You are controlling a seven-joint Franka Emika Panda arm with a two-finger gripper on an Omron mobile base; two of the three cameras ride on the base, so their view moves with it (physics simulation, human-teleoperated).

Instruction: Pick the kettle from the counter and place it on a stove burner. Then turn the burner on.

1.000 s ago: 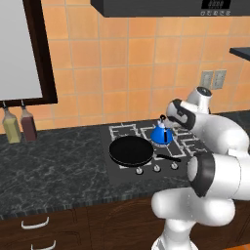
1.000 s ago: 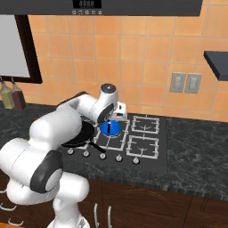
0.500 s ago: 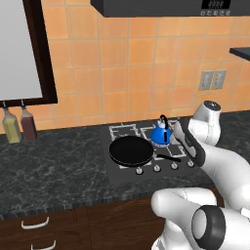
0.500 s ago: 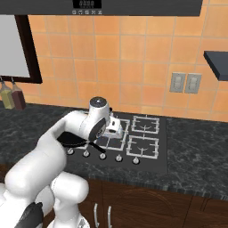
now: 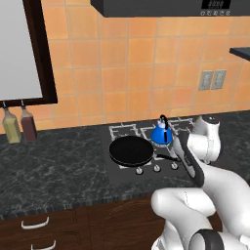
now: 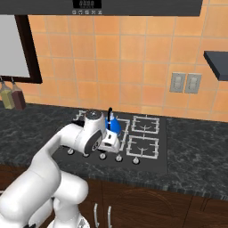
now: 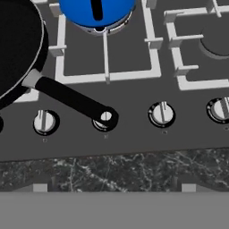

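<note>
One kettle [image 5: 160, 135], bright blue with a black arched handle, sits on a stove burner [image 7: 106, 53], a pale-grey wire grate in the black cooktop [image 6: 151, 161]; in the hand view its blue body [image 7: 96, 11] rests at the grate's far edge. Just left of it lies a round black frying pan [image 5: 131, 150], whose long handle [image 7: 74, 99] crosses the cooktop's front strip and ends over one of the control knobs. Further knobs [image 7: 161, 113] stand in a row along that strip, each with a small mark below it too small to read. The gripper [image 6: 109, 143] hangs low over the knob row in front of the kettle, touching nothing; its jaws stand wide and hold nothing. The counter [image 5: 53, 171], dark marbled stone, runs to either side. Two bottles [image 5: 19, 125] stand at its far left against the orange tiled wall. The hood panel [image 6: 87, 4] overhead bears a display, illegible.
</note>
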